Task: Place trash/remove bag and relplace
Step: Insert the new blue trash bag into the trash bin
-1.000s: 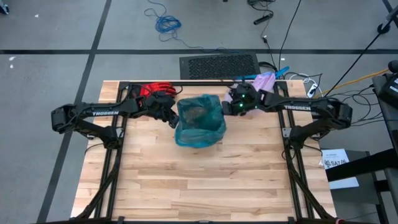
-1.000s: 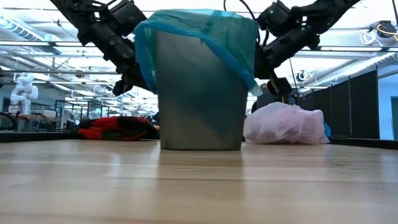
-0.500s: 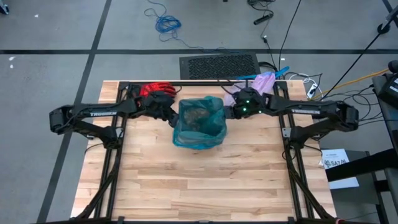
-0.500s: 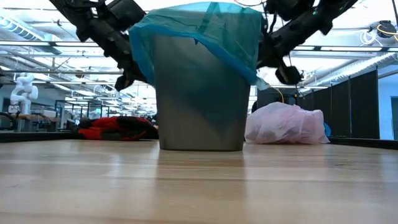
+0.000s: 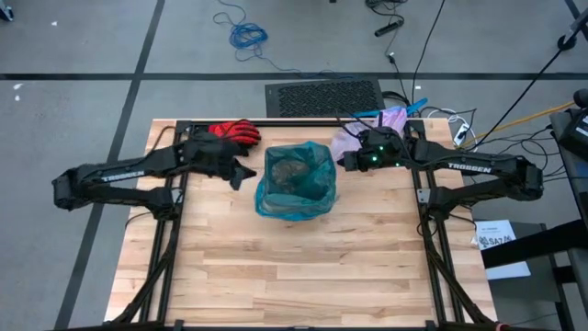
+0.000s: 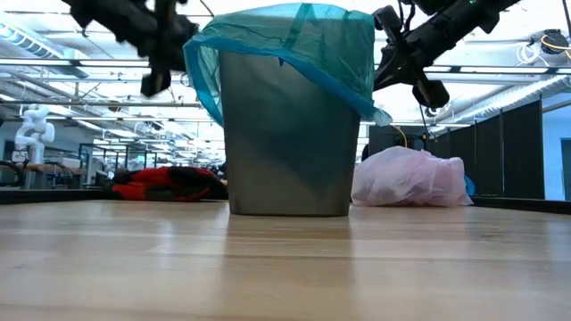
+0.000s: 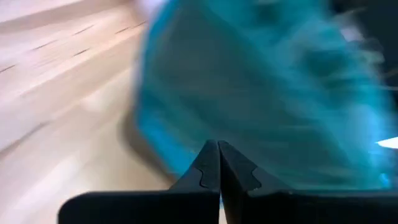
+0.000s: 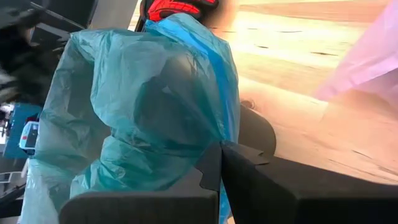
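A grey bin (image 6: pixel 285 152) stands upright on the wooden table, past its middle. A teal-green plastic bag (image 5: pixel 296 179) lines it, folded over the rim (image 6: pixel 285 36). The bin's brownish inside shows through the bag. The pale lilac-pink bag (image 6: pixel 410 178), bunched up and full, lies on the table to the bin's far right. My left gripper (image 5: pixel 241 175) hangs shut in the air left of the bin, also seen in the low view (image 6: pixel 153 85). My right gripper (image 5: pixel 347 161) hangs shut right of the rim (image 6: pixel 430 94). Neither touches the teal bag.
A red glove (image 5: pixel 234 131) lies at the far left of the table, behind my left arm. Cables and a dark mat (image 5: pixel 323 96) lie on the floor beyond the far edge. The near half of the table (image 5: pixel 294 276) is bare wood.
Both grippers have drawn back from the bin's rim and risen, the left toward the table's left edge, the right toward the right edge. Both stayed shut. The bin and its teal bag stand where they were.
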